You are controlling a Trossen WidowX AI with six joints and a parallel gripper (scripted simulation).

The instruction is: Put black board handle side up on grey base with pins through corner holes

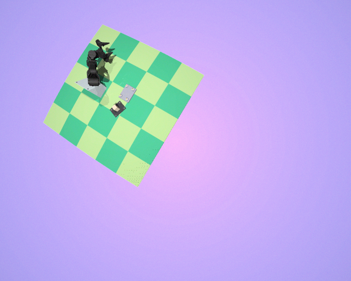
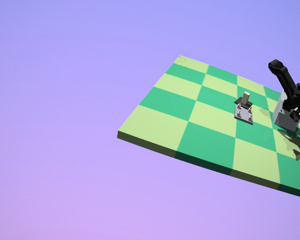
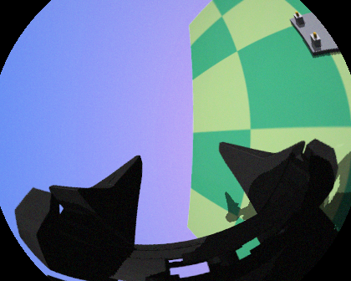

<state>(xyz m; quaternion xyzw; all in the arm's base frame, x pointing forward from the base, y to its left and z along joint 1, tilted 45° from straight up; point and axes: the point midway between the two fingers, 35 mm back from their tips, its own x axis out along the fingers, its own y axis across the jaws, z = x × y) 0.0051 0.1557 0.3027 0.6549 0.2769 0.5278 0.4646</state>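
The black board [image 1: 116, 113] [image 2: 240, 101] lies on the table, with its pale square handle [image 1: 115, 108] [image 2: 245, 98] upright on top. The grey base [image 1: 128, 92] [image 2: 244, 113] is right beside it, with a gold pin on each of its four posts. Part of the base [image 3: 327, 35] shows at the upper right in the wrist view, with two posts visible; the board is outside that view. My gripper [image 1: 110, 48] [image 3: 181, 153] is open, with nothing between its fingers. It is well away from both board and base, above the table near the arm's side.
The arm's grey mount [image 1: 98, 90] [image 2: 285, 121] stands close to the board and base. The green checkered table [image 1: 124, 136] [image 2: 211, 110] [image 3: 297, 92] has an edge near my gripper, which runs down the middle of the wrist view.
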